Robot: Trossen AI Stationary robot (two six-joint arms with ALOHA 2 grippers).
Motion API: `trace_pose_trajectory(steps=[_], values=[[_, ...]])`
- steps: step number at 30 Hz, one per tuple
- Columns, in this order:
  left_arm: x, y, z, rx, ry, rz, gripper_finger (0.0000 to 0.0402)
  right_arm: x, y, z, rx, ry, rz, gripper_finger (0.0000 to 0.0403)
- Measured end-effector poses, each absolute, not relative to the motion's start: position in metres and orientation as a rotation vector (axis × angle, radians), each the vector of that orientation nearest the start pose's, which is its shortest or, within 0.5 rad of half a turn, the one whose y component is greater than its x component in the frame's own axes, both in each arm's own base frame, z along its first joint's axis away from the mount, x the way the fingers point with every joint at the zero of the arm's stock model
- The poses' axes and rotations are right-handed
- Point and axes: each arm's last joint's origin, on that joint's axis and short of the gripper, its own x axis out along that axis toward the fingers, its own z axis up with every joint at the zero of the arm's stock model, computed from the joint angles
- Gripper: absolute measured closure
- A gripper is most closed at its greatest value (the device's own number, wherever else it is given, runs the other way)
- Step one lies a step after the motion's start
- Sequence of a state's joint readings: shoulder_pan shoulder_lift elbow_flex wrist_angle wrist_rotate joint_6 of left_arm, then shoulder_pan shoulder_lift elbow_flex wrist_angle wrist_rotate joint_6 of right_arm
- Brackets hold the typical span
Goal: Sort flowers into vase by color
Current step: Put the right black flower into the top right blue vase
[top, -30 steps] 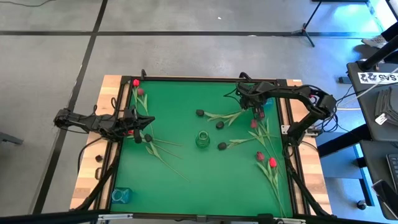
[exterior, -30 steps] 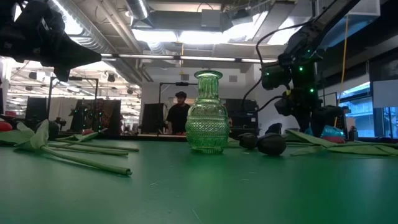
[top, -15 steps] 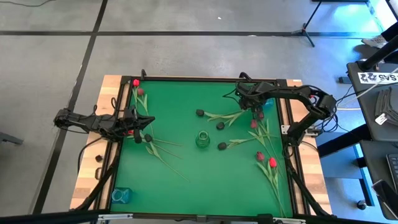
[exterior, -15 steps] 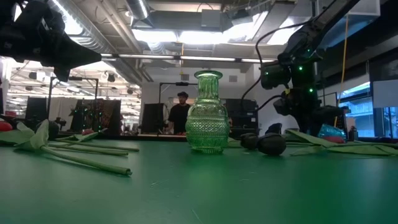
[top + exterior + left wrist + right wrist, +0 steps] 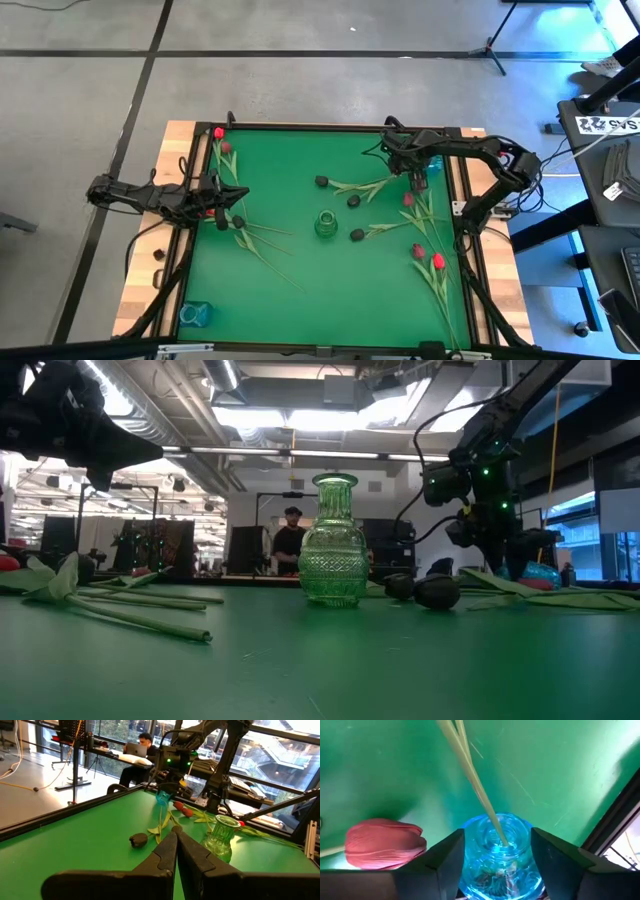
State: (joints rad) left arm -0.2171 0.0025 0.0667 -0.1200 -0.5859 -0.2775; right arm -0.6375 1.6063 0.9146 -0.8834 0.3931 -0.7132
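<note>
Tulips lie scattered on the green table [image 5: 300, 270]: black-headed ones [image 5: 322, 181] near the middle, red ones [image 5: 438, 261] at the right, and more at the left [image 5: 219, 132]. A green glass vase [image 5: 325, 225] stands at the centre. A blue vase [image 5: 496, 854] stands by the far right corner, and a pale stem [image 5: 475, 785] reaches into its mouth. My right gripper [image 5: 497, 857] hangs open over it, pointing steeply down with a finger on either side. A pink-red tulip head [image 5: 384, 844] lies beside the vase. My left gripper [image 5: 176, 834] waits shut at the left edge.
A second blue vase [image 5: 195, 313] stands at the near left corner. A black frame [image 5: 462, 200] rims the table close to the right arm. A person [image 5: 291, 543] is in the room beyond. Bare green lies near the front edge.
</note>
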Motion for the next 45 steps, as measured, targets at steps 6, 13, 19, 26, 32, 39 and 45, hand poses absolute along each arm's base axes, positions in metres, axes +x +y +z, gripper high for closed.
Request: trace_pose_trajectory(steps=[6, 13, 19, 26, 32, 39, 45], values=[[0.09, -0.003, 0.175, -0.253, 0.0, 0.373, 0.0391, 0.197, -0.162, 0.159, -0.311, 1.805, -0.198, 0.0239], [0.09, -0.003, 0.175, -0.252, 0.001, 0.373, 0.0391, 0.199, -0.163, 0.159, -0.29, 1.772, -0.266, 0.026], [0.09, -0.003, 0.175, -0.252, 0.001, 0.374, 0.0391, 0.207, -0.167, 0.174, -0.211, 1.683, -0.321, 0.0255], [0.09, -0.003, 0.175, -0.253, 0.0, 0.373, 0.0391, 0.212, -0.164, 0.204, -0.08, 1.436, -0.344, 0.0264], [0.09, -0.003, 0.175, -0.252, 0.0, 0.374, 0.0391, 0.208, -0.157, 0.236, -0.008, 1.182, -0.383, 0.0264], [0.09, -0.003, 0.175, -0.252, 0.001, 0.373, 0.0391, 0.202, -0.15, 0.279, -0.015, 0.829, -0.48, 0.0264], [0.09, -0.003, 0.175, -0.252, 0.001, 0.373, 0.0391, 0.185, -0.156, 0.288, 0.009, 0.579, -0.668, 0.0264]])
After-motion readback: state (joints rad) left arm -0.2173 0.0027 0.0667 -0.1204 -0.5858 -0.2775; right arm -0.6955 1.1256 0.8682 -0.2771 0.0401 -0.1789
